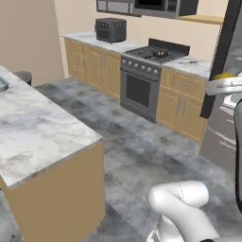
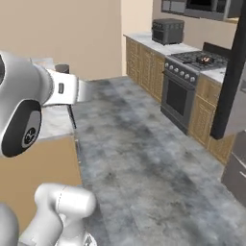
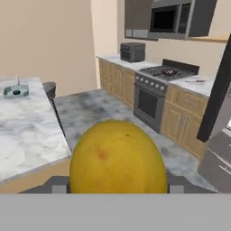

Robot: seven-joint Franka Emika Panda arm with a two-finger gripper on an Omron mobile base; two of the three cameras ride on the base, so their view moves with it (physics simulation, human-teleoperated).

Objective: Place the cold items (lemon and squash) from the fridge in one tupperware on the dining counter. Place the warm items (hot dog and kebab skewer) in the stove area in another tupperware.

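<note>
counter (image 1: 42, 137) — we are seeing its marble top lying left of the arm, well apart from the stove (image 1: 146, 78) by the far wall | lemon (image 3: 118, 159) — we are holding it raised over the floor, near the counter's edge | jaws — we are closing them on the lemon's sides, fairly wide

Wide grey floor (image 2: 144, 158) lies open between the marble dining counter (image 1: 33, 132) left and stove (image 1: 142, 78) far right.
</note>
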